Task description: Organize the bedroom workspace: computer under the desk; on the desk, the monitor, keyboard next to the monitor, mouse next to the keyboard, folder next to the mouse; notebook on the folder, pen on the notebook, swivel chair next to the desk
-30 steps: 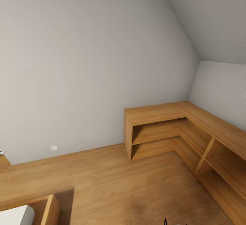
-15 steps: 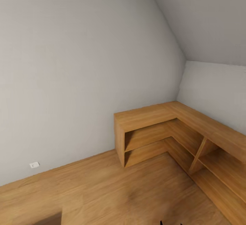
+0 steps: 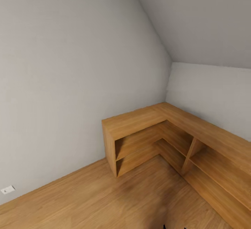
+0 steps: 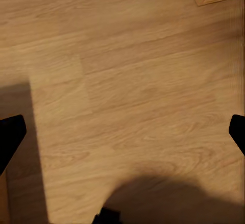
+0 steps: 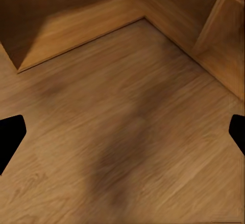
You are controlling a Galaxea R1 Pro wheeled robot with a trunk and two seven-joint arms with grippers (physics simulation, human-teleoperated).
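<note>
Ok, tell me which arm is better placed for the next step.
Neither yet, in my judgement: both grippers, left and right, hang open above bare wood floor, and only the corner shelf unit is ahead.

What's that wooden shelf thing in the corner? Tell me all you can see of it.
The corner shelf unit is a low, L-shaped piece in warm, wood-grain brown. It stands on the wooden floor and runs along both grey walls, meeting in the corner. It has a flat top, open-fronted compartments split by a middle shelf, and an upright divider on the right run. Its compartments look bare.
</note>
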